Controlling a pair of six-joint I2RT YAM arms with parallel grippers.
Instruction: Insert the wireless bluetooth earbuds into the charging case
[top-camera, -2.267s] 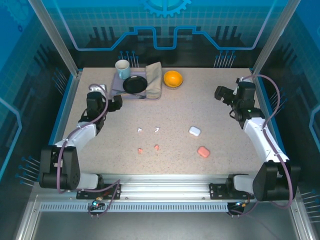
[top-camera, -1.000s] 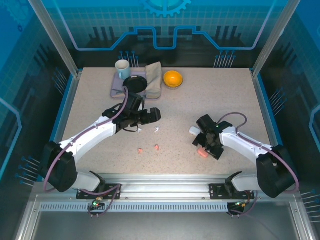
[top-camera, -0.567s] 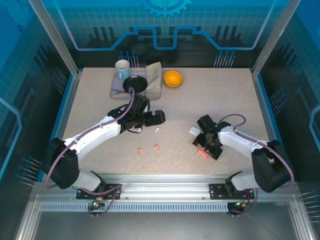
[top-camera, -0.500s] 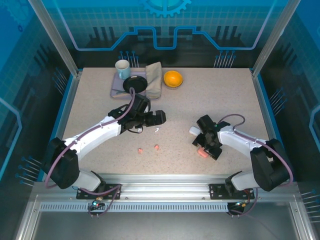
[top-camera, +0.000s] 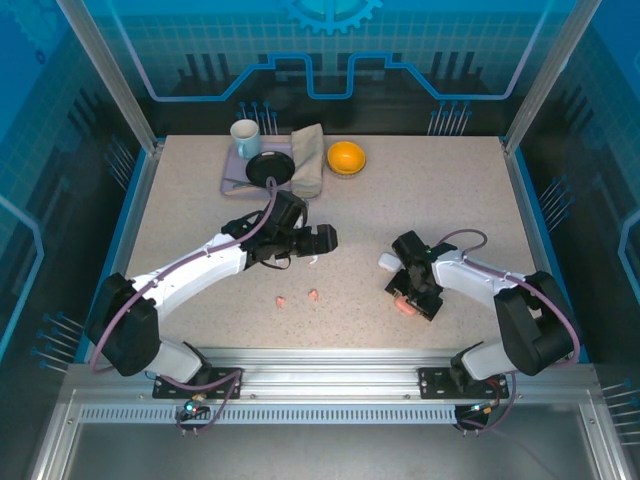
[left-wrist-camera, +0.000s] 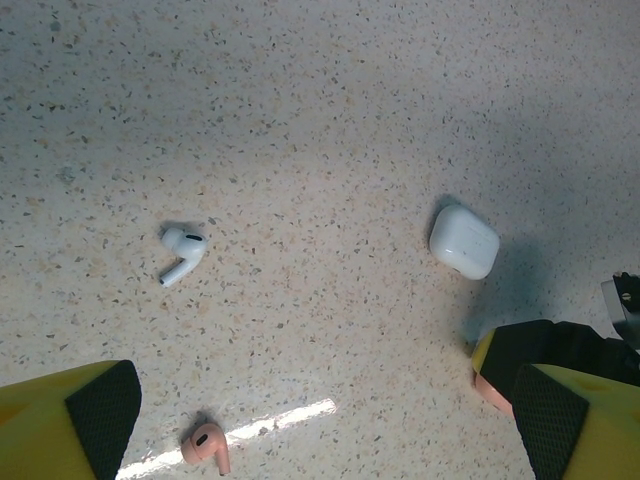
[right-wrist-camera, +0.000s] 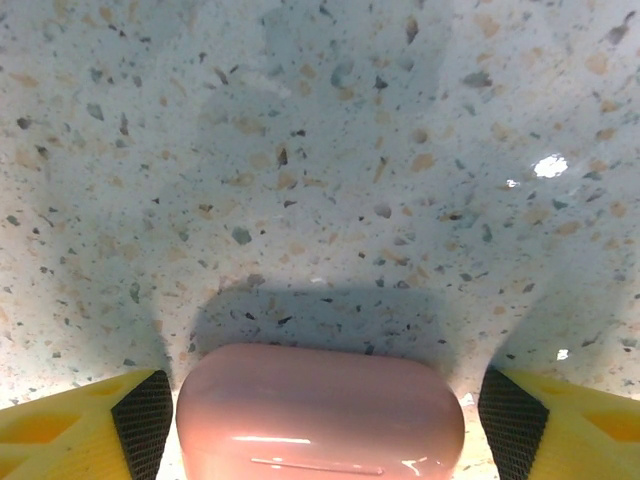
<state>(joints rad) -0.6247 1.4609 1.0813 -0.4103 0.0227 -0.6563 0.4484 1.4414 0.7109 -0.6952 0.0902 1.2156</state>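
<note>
Speckled beige stone-look worktop (top-camera: 200, 215), matte, faint glare streaks.

Nearest the arm bases: a tiny salmon-pink stemmed plastic earbud (top-camera: 282, 300), a second salmon-pink earbud (top-camera: 313, 294) just beside it. Both loose on the worktop, outside any case.

To the right: right claw (top-camera: 406, 302) down at a glossy salmon-pink rounded case (right-wrist-camera: 320, 405), lid seam shut. Yellow fingers with black ribbed pads (right-wrist-camera: 142, 412) straddling the case ends, a thin gap on each side. Released, not clamped.

Just beyond: a smooth white rounded-square case (left-wrist-camera: 464, 241), closed, lying flat, near the pink case but not touching it.

Mid-worktop: left claw (left-wrist-camera: 320, 410) spread wide above bare surface, nothing between the pads. Released. Same yellow fingers, same black textured pads.

Below that claw: a white stemmed plastic earbud (left-wrist-camera: 182, 252), on its side, bulb end up-frame, loose on the worktop and well apart from the white case.

Far edge: light blue ceramic mug (top-camera: 245, 133), upright. Black round dish (top-camera: 268, 168) on a lavender mat (top-camera: 232, 182). Folded khaki cloth (top-camera: 310, 155), soft creases, against the dish. Shiny orange bowl (top-camera: 346, 157) beside the cloth.
</note>
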